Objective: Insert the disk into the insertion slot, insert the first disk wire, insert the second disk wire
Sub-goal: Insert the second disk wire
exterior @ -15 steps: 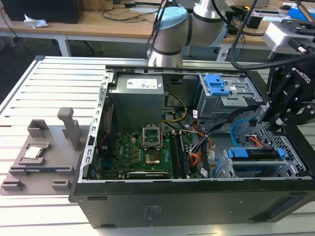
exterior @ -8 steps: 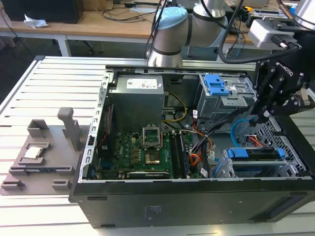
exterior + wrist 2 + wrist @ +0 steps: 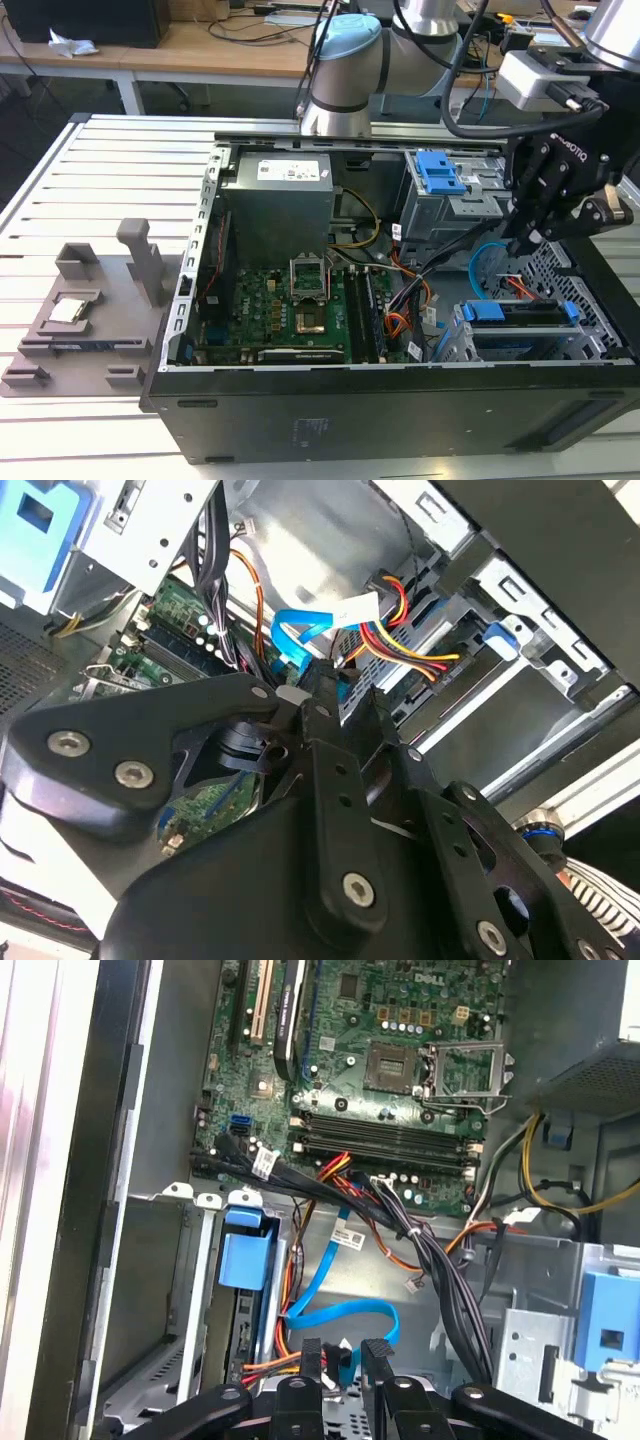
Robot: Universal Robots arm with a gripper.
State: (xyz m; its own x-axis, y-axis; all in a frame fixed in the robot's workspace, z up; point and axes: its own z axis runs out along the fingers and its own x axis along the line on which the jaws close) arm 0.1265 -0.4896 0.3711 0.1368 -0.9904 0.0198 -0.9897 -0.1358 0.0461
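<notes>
The disk [image 3: 525,318], dark grey in its blue carrier, lies seated in the silver insertion slot [image 3: 458,345] at the case's front corner, on the exterior view's right. Its blue end tab [image 3: 243,1257] also shows in the first wrist view. My gripper [image 3: 526,243] hangs just above and behind the disk. In both wrist views its black fingers [image 3: 312,1358] are part open around the connector end of a blue flat disk wire [image 3: 340,1312], which loops up from the board. A red, yellow and black wire bundle [image 3: 400,630] runs beside the slot [image 3: 545,640]; where it ends is hidden.
The motherboard [image 3: 290,310] and grey power supply [image 3: 275,200] fill the case's left half. A taller grey bay with a blue latch [image 3: 438,172] stands behind the gripper. Black cable bundles [image 3: 440,1270] cross near the slot. A grey fixture [image 3: 90,310] sits outside the case.
</notes>
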